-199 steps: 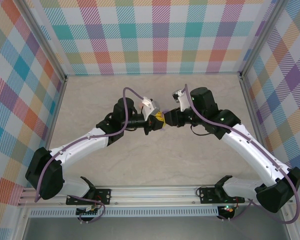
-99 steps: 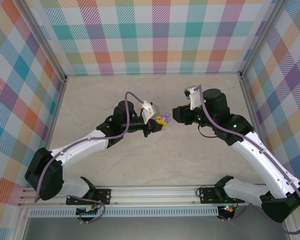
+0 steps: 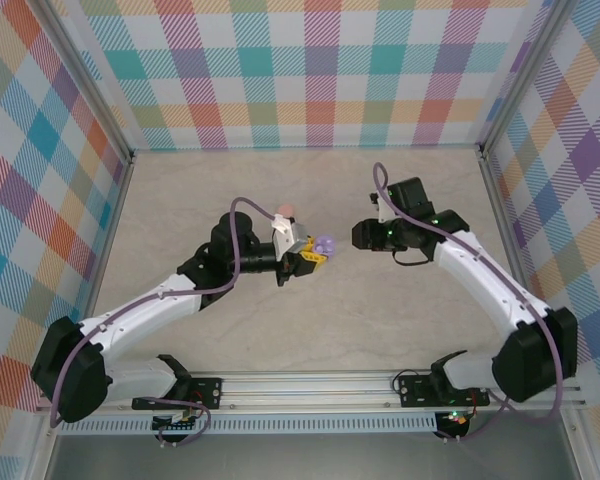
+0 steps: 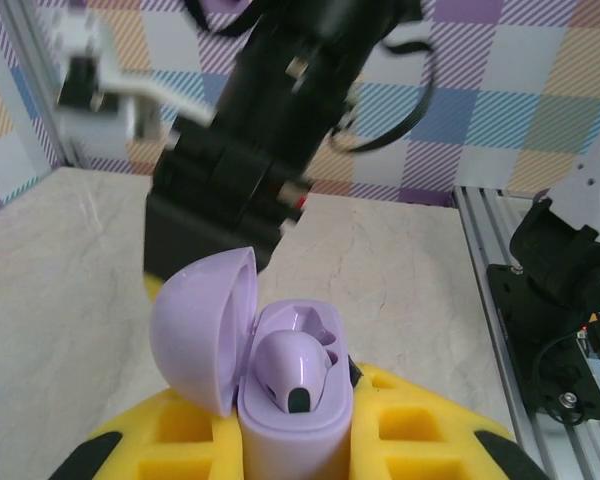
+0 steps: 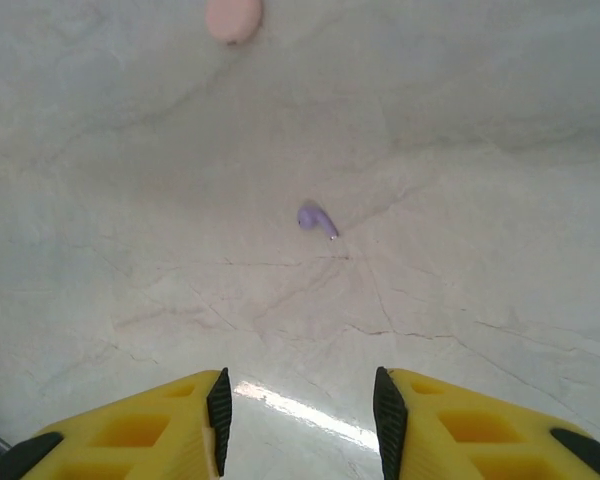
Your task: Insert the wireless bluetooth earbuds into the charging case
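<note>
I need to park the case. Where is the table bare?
Bare: the far strip of table along the back wall, and the near middle just beyond the rail. Crowded: the centre, where the left gripper holds the lilac case facing the right gripper, a lilac earbud lying ahead of it.

Pink case (image 5: 234,17) partly beyond top edge

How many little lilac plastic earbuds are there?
2. One lilac earbud sits in the open lilac charging case in the left gripper; a second earbud lies on the pale tabletop. Others may be hidden.
</note>
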Available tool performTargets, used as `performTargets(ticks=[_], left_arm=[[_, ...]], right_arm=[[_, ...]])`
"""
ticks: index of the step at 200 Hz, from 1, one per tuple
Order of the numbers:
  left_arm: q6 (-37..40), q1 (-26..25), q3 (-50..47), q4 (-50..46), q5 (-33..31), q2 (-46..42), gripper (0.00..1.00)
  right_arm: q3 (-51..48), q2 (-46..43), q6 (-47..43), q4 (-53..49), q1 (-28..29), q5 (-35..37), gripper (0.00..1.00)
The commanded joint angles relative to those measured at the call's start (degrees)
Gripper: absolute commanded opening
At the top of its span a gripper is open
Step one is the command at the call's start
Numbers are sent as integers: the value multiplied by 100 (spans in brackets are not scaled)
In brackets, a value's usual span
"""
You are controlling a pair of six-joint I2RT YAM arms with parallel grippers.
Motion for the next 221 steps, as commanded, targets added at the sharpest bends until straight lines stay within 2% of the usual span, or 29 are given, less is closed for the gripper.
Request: performTargets(ticks=[1, 36, 60, 162, 221], left_arm=[[193, -95, -143, -187, 186, -269, 3], [271, -93, -279, -414, 134, -409, 3], [269, -96, -409, -482, 192, -519, 3], [234, -95, -734, -676, 149, -974, 4], [215, -95, -732, -702, 133, -984, 4]], right_arm=[[78, 465, -79, 111, -10, -483, 46], [330, 1391, -138, 225, 10, -952, 46], [539, 1892, -229, 187, 134, -1005, 46], [1540, 3215, -532, -412, 805, -196, 48], [1985, 3672, -635, -705, 1004, 300, 47]])
